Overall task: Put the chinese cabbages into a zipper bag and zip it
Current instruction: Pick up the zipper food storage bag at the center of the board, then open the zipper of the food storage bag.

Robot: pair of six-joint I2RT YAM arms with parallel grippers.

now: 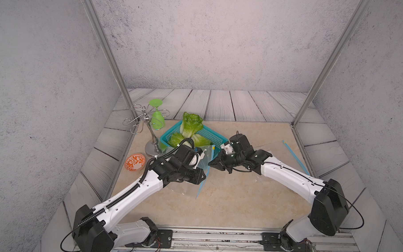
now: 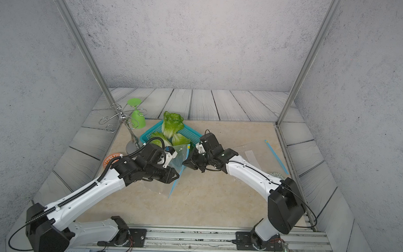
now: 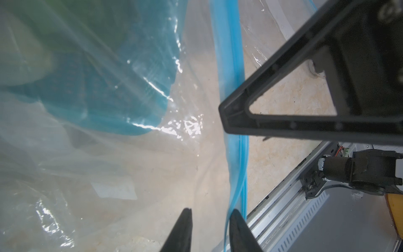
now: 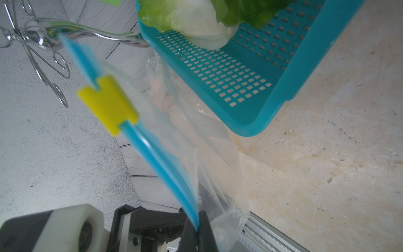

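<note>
**Plastic bag held up by its zip edge, cabbages waiting in the basket**

Seen from above, in both top views, the clear zipper bag [image 1: 204, 162] stands lifted just in front of the teal basket [image 1: 210, 134]. The three chinese cabbages [image 1: 191, 125] all lie in that basket, and none is in the bag. I think the bag is kept so near the basket to make the way short for each cabbage.

The left wrist view looks through the film of the bag. The left gripper [image 3: 210, 220] has its jaws a little apart. The blue zip strip [image 3: 231, 65] passes close beside one finger, but I see no squeeze on it. It seems placed there to take the other lip of the mouth.

In the right wrist view, the right gripper [image 4: 197, 233] is pressed tight on the blue strip. This is why that edge stays up from the table [image 4: 327, 152]. The yellow slider [image 4: 108, 104] sits further along the strip, well away from the jaws. Whether the mouth is already open, I cannot tell. In my judgement it must be pulled wide before any cabbage goes in.
</note>
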